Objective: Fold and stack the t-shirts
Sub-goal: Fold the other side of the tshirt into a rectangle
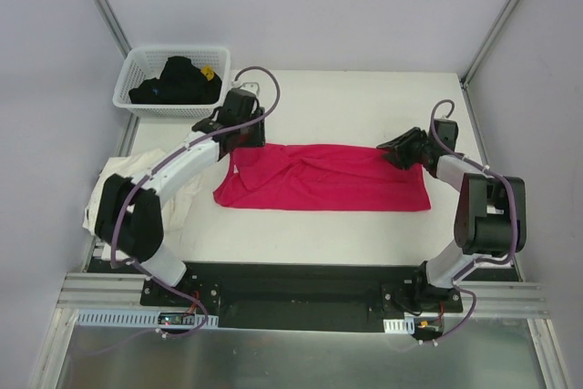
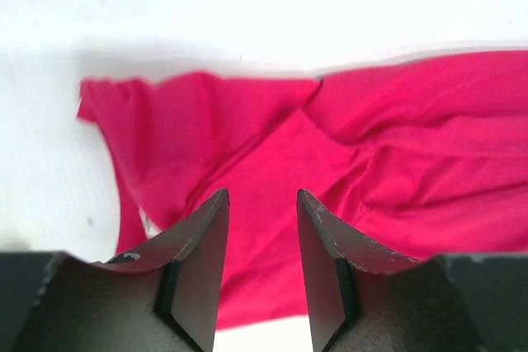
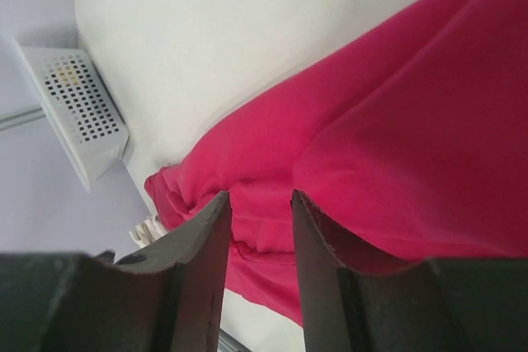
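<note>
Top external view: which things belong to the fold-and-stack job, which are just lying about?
Job:
magenta-red t-shirt, spread on the table
cream-white t-shirt, bunched at the table's left edge

Lying about:
white lattice basket
dark clothing inside it

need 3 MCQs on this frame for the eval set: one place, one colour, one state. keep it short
1. Where is the basket?
A. at the far left corner of the table
B. at the near right corner
C. between the arm bases

2. What colour are most of the clothes in the basket?
A. white
B. black
C. blue

3. How do the left hand and right hand stand?
A. both open
B. both shut
C. one open, one shut

Answers:
1 A, the top view shows it at the far left corner.
2 B, the heap is nearly all black.
3 A, each wrist view shows a gap between the fingers, with the red shirt beyond.
</note>
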Motion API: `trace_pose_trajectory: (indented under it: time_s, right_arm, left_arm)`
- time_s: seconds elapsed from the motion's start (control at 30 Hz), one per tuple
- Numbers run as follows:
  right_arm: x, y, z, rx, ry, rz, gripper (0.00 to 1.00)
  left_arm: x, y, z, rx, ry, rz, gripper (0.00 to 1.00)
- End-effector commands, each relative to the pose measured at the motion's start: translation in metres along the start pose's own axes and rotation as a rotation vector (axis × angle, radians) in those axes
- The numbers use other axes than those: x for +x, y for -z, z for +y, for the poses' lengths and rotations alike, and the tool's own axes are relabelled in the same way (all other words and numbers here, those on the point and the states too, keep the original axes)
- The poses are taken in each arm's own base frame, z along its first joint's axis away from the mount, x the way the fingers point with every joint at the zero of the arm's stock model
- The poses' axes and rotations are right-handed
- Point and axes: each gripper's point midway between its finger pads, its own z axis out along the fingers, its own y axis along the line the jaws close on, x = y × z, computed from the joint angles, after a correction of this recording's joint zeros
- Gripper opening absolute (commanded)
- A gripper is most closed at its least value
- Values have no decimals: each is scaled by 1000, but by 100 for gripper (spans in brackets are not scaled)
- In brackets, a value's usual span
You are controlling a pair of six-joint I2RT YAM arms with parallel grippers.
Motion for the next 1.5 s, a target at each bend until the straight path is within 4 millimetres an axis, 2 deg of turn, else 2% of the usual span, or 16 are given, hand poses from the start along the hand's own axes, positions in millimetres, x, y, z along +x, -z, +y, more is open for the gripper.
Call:
trace_pose_trajectory:
  time_s: [0.0,0.07,0.17,0.3,0.53,0.73,1.2,1.47]
  right_arm:
    - [-10,2,51,-143,59,-15,38]
    - [-7,4,47,-138,60,-15,38]
    - [-7,8,44,-136,66,-28,37]
    - [-7,9,37,-127,58,-26,38]
    - [-12,13,33,-128,46,-39,37]
    - [-18,22,31,-133,43,-66,37]
    - [-26,28,22,-129,22,-81,37]
    - [-30,35,16,-127,14,-99,37]
  left_arm:
    - [-21,-35,-26,111,-156,-30,36]
    - [-22,-47,-41,196,-205,-22,35]
    - [-27,-58,-51,268,-304,-27,34]
    - [-27,-66,-52,310,-373,-20,33]
    - [-24,-70,-50,357,-426,-12,33]
    - [-13,-80,-46,399,-460,21,31]
    - [7,-84,-42,495,-531,84,32]
    - [24,-94,-24,459,-507,176,32]
